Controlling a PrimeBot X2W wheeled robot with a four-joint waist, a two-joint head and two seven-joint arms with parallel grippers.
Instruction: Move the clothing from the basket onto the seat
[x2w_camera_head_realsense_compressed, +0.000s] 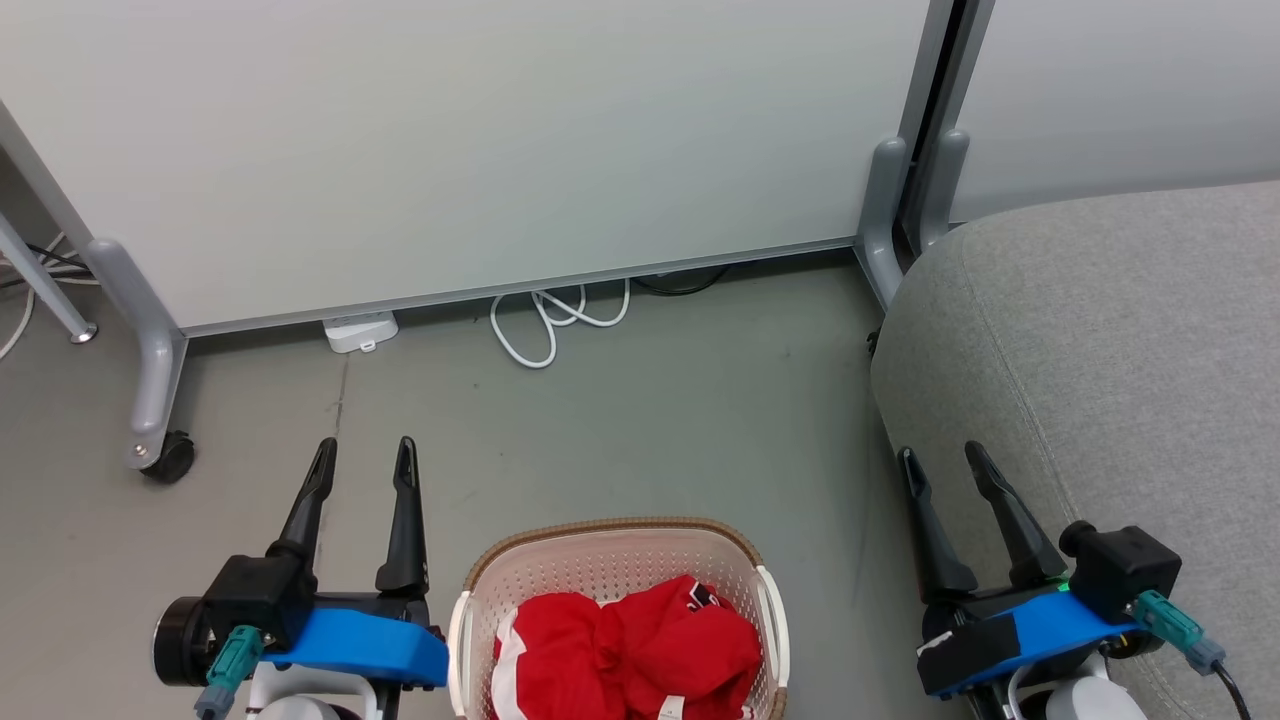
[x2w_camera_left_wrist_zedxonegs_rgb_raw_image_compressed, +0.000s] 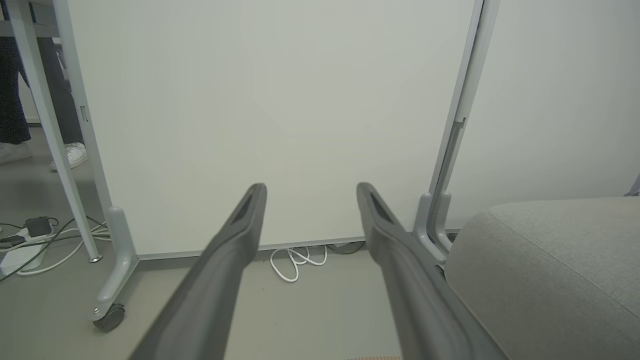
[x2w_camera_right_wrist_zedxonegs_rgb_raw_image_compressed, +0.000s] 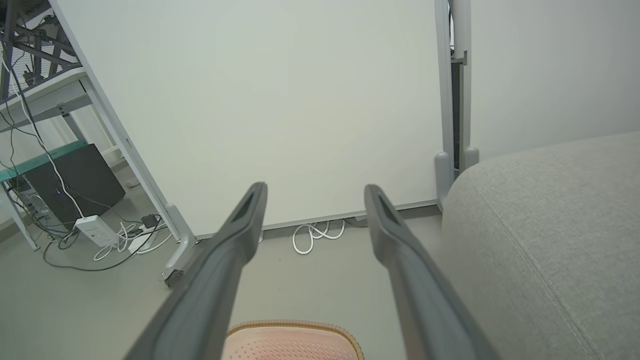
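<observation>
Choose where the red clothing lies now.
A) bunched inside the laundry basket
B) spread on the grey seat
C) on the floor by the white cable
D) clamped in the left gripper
A: the red clothing lies bunched inside the laundry basket, while the left gripper and the right gripper stand open and empty on either side of it.

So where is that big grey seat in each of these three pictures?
Head view: the grey seat takes up the right side, from mid-height down.
Left wrist view: it is in the lower right corner.
Right wrist view: it is on the right, in the lower half.
Shared landmark: the looped white cable on the floor, left of the seat in all three.
</observation>
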